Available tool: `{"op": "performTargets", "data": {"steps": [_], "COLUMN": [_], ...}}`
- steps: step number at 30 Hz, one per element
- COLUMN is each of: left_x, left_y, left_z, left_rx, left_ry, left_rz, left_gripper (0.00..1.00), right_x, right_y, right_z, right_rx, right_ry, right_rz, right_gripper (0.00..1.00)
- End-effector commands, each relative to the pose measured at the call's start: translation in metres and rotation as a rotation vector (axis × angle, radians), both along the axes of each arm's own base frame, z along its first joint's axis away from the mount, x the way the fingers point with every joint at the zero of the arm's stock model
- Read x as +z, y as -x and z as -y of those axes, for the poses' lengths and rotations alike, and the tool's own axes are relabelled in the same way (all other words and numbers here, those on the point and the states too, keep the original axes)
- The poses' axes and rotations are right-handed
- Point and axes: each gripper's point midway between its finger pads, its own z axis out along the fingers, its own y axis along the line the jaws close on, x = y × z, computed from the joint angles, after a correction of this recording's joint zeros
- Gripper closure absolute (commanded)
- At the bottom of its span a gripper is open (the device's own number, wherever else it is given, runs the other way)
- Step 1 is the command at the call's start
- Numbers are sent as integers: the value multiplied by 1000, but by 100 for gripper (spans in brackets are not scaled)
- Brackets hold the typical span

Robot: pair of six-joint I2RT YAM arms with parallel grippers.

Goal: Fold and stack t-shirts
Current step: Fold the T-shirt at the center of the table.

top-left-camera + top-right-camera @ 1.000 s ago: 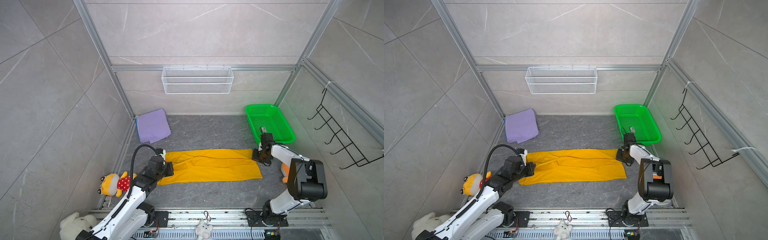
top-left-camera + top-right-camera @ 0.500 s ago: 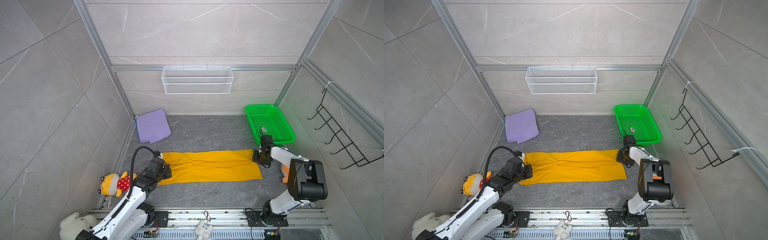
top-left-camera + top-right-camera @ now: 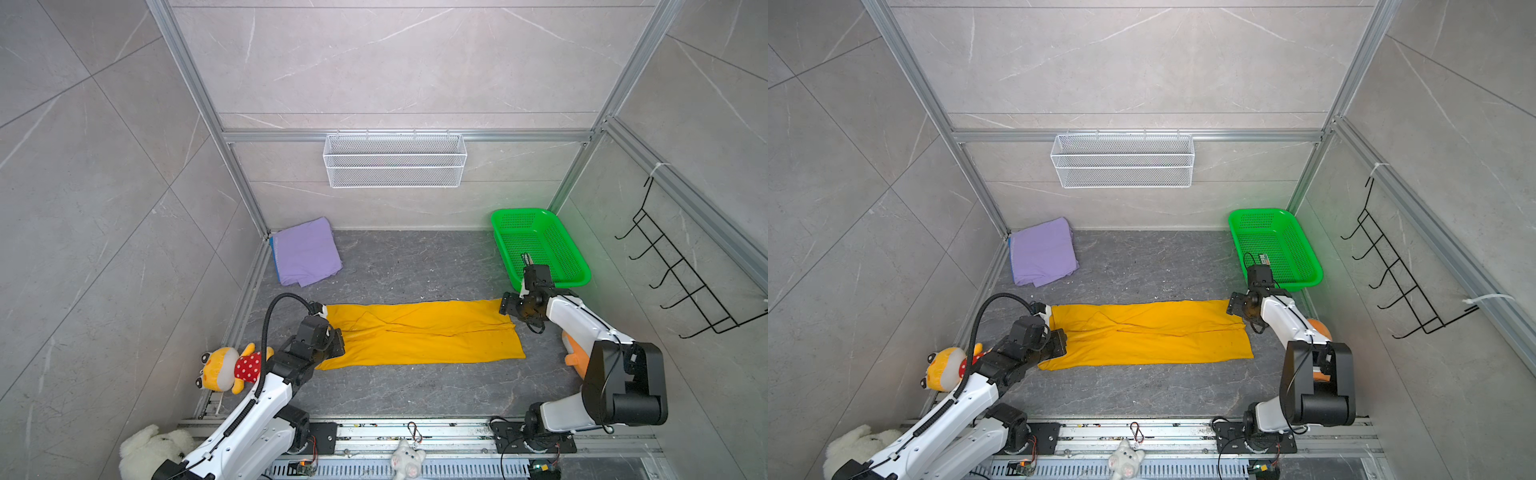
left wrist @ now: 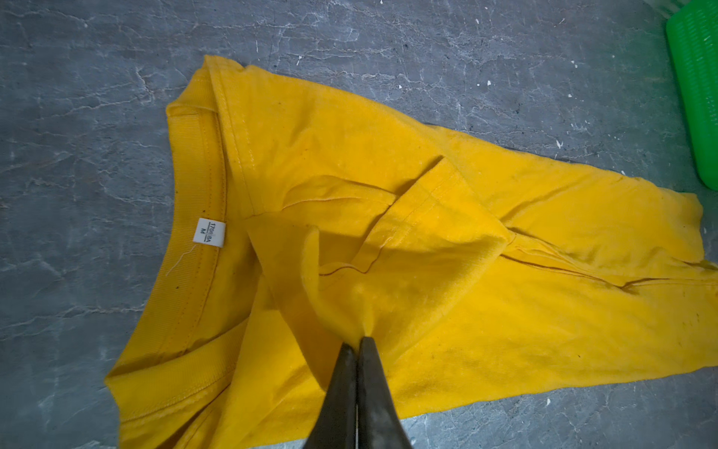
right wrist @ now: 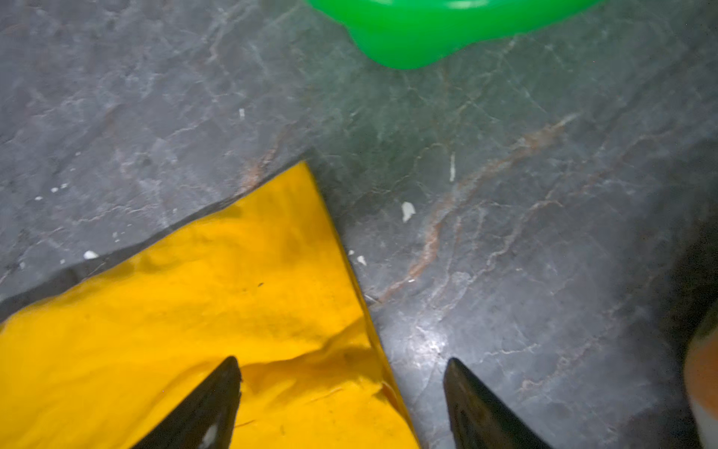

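Mustard-yellow t-shirt (image 3: 419, 332): lies flat on the grey floor (image 3: 415, 266) as a long folded strip running between the two arms. The collar and white size tag are at the left arm's end and the hem at the right arm's end. A sleeve is folded in over the body.
Left gripper (image 4: 358, 339): the jaws are pressed tight together on a pinch of yellow cloth a little way in from the collar. The fabric rises into a small ridge at the fingertips.
Right gripper (image 5: 342, 363): the jaws stand wide apart, low over the far corner of the hem. One fingertip is above the cloth and the other above bare floor, and it has hold of nothing.
Lavender t-shirt (image 3: 305, 253): lies folded in the far left corner, well apart from the yellow one.
Blue t-shirt (image 3: 272, 249): only a thin edge shows, under the lavender one on its wall side.
Green basket (image 3: 536, 241): sits in the far right corner, near the right gripper and clear of the yellow cloth.
Orange plush toy (image 3: 226, 368): lies at the floor's left edge, beside the left arm.
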Motion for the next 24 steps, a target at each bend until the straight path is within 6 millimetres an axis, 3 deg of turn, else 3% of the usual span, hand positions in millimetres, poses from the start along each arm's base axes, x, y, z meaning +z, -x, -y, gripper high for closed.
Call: {"op": "performTargets", "data": {"steps": [1, 7, 12, 13, 16, 18, 21, 24], "left_x": [14, 23, 19, 17, 18, 26, 39, 43], "left_y": [-2, 5, 9, 9, 7, 3, -3, -14], "left_z": [6, -19, -15, -14, -13, -15, -15, 5], "left_rx": [-19, 83, 51, 45, 51, 65, 67, 5], "left_ry": [38, -13, -6, -6, -4, -8, -13, 38], "left_rz": [59, 102, 91, 76, 74, 99, 128, 126], "left_gripper": [100, 100, 100, 95, 50, 35, 25, 23], "right_x": [16, 0, -7, -7, -4, -1, 6, 1], "right_y": [-4, -4, -5, -5, -6, -7, -7, -7], "right_z": [-31, -59, -70, -71, -74, -77, -84, -95], "right_rx": [98, 145, 184, 188, 204, 218, 247, 269], "right_ry": [-68, -156, -168, -168, -158, -149, -144, -180], "right_rz": [10, -12, -39, -42, -42, -42, -40, -55], "right_gripper": [13, 3, 1, 1, 1, 1, 1, 1]}}
